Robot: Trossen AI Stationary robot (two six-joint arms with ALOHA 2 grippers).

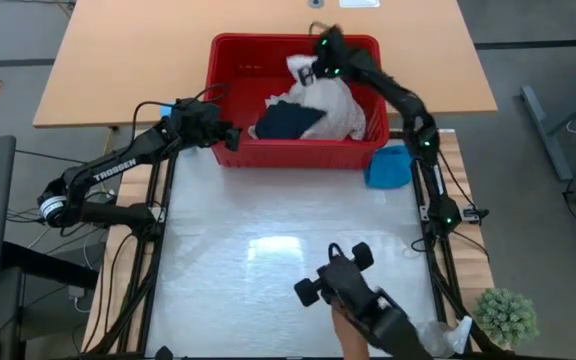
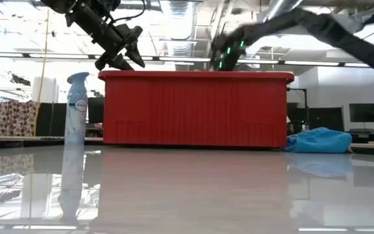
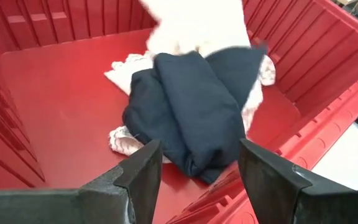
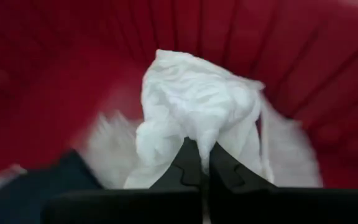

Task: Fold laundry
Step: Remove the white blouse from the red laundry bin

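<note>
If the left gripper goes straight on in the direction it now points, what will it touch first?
Most likely the navy garment. The left gripper, open, points into the red basket, and the dark cloth lies directly between its fingers, over the white cloth. Depth is unclear, so the basket's near rim might come first.

The right gripper (image 4: 202, 163) has its jaws pinched together on a fold of the large cream-white lacy cloth (image 4: 194, 102), so nothing can pass between them; the ribbed back wall of the red plastic basket (image 1: 363, 155) rises just beyond. The left gripper (image 3: 197, 180) stands with jaws spread over the basket's near rim; between and ahead of them lies the folded dark navy-black garment (image 3: 191, 109), blocking the way, while bare red floor opens to one side. The small bright turquoise-blue garment (image 1: 390, 166) lies outside, beside the basket's corner.
</note>
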